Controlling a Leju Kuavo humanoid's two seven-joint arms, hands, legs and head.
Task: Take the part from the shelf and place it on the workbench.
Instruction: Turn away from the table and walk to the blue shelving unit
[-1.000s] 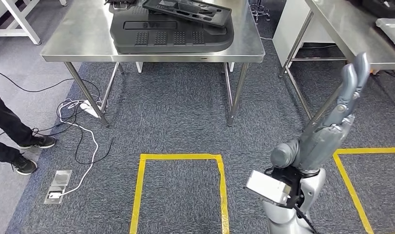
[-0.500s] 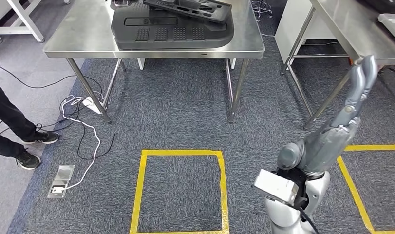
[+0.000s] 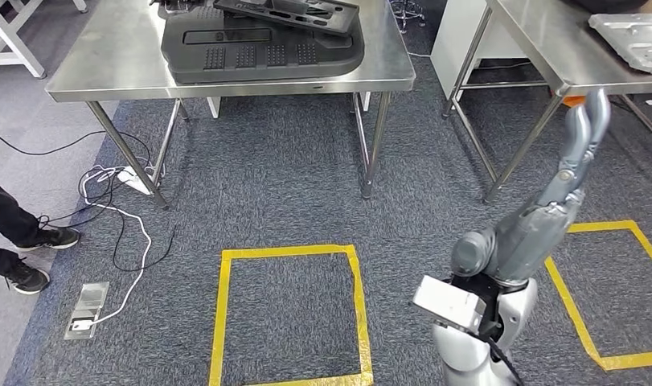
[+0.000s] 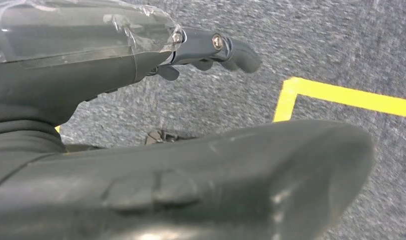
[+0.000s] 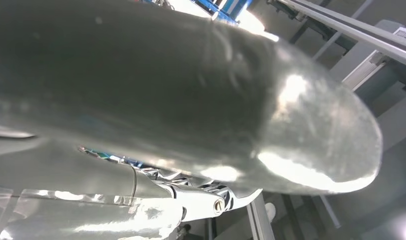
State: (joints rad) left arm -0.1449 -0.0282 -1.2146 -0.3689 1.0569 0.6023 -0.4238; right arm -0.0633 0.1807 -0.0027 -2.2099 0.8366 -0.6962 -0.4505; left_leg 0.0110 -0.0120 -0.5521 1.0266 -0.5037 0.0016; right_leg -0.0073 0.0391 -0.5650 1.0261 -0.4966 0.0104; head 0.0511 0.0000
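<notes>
Grey carpet (image 3: 306,193) marked with yellow tape squares (image 3: 286,314) spreads below a steel bench (image 3: 105,56) carrying stacked black moulded parts (image 3: 262,44); the right robot hand (image 3: 580,153) rises empty, fingers straight and close together; the left wrist view shows the left robot hand (image 4: 211,47) over carpet, fingers loosely apart, holding nothing.

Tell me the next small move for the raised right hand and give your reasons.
Probably keep the right hand raised and empty while stepping toward the steel table on the right. Its fingers point up with nothing in them, the hand hangs over carpet short of that table's edge, and the grey part lying there is beyond it.
</notes>
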